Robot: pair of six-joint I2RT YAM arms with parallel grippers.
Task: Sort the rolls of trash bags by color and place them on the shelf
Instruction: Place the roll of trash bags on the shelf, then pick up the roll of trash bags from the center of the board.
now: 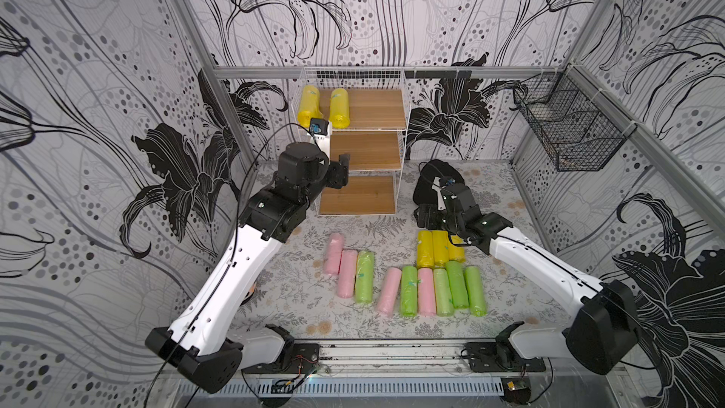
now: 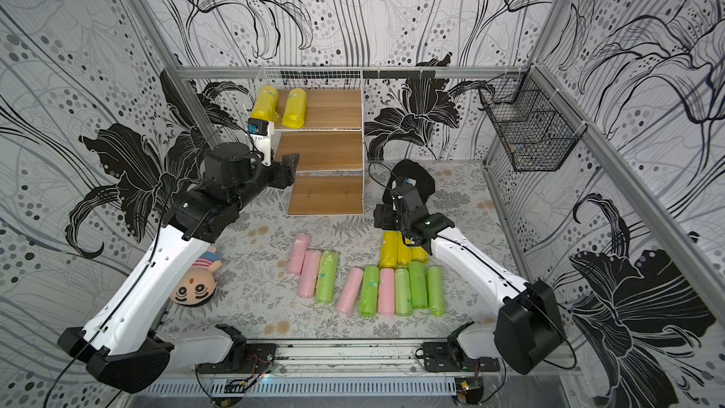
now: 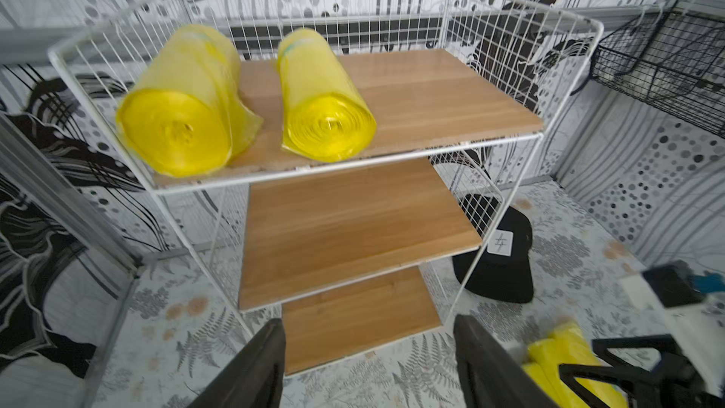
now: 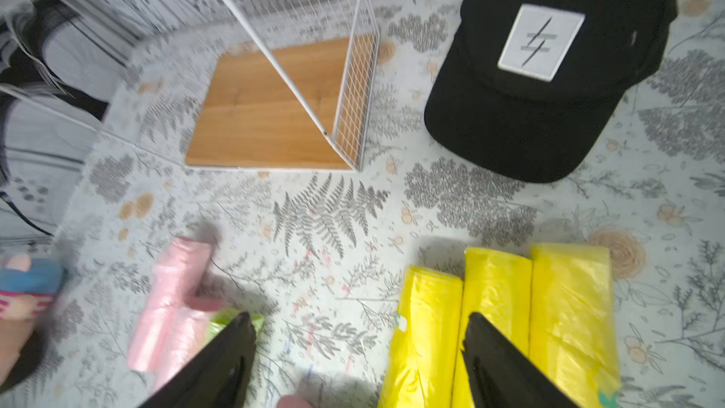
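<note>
Two yellow rolls lie on the top board of the shelf at twelve o'clock. Three more yellow rolls sit toward three o'clock, with pink and green rolls toward six. Left gripper faces the shelf, spread wide and empty. The right gripper is spread wide by the tabletop yellow rolls, gripping nothing.
</note>
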